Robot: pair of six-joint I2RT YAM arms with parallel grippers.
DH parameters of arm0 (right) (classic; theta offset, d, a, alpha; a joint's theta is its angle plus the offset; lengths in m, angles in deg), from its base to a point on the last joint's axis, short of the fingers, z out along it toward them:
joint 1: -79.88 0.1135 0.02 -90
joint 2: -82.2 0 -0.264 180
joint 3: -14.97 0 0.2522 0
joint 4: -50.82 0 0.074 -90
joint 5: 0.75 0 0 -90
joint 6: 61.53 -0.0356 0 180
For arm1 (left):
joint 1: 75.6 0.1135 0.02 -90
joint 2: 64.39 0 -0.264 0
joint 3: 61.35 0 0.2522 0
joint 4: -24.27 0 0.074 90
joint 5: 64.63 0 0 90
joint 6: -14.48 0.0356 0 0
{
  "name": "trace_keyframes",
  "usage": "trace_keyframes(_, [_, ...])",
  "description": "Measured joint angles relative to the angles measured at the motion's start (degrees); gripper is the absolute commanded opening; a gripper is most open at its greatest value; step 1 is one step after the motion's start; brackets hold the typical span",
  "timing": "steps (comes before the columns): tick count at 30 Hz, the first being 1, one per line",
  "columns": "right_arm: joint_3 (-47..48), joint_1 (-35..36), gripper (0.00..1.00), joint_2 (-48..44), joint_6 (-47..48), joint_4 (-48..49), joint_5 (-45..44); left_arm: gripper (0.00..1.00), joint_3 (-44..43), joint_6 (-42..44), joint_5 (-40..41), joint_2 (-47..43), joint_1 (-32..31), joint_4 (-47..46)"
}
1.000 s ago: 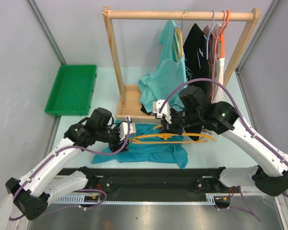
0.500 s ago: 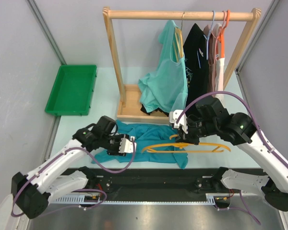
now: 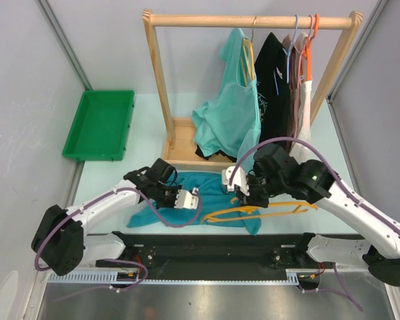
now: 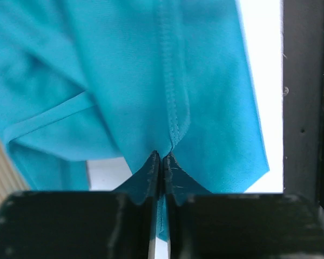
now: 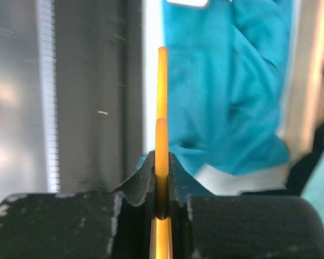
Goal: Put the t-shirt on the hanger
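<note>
the only marking in view is a pale print on the chest of the black shirt [image 3: 275,80] hanging on the wooden rack [image 3: 253,21], and it is too small to read. the t-shirt [image 3: 212,189] and the hanger [image 3: 280,214] are plain.

the t-shirt lies crumpled on the table [image 3: 147,127] near its front edge, in front of the rack base and between the two arms. the left gripper [image 3: 190,198] has its fingertips pressed together on a fold of the t-shirt [image 4: 151,81]. in the left wrist view a stitched seam runs straight down into the left gripper [image 4: 161,159], and a strip of teal shows between its fingers. the right gripper [image 3: 243,193] is clamped on the hanger, whose thin yellow bar [image 5: 162,108] stands edge-on between its fingers [image 5: 161,162], above the t-shirt [image 5: 221,97]. the hanger sits slightly tilted, its left end over the shirt's near right corner and its right end over bare table.

half a second ago the left jaws stood apart over the shirt's left part. now they are lower and shut on the cloth. the right gripper has moved left with the hanger, which sits lower in the top view than a second ago. the mint shirt [image 3: 230,120] on the rack and the green tray [image 3: 100,93] are unchanged.
</note>
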Motion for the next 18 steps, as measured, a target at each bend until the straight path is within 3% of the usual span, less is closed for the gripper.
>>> trace_keyframes(9, [-2.8,0.3,0.0,2.5,2.2,9.5,-16.8,0.01,-11.0,-7.9,-7.0,4.8,12.5,-0.1])
trace_keyframes(18, [-0.8,-5.1,0.0,2.6,3.4,10.7,-16.4,0.08,-11.2,-12.0,-8.9,8.4,13.2,0.3])
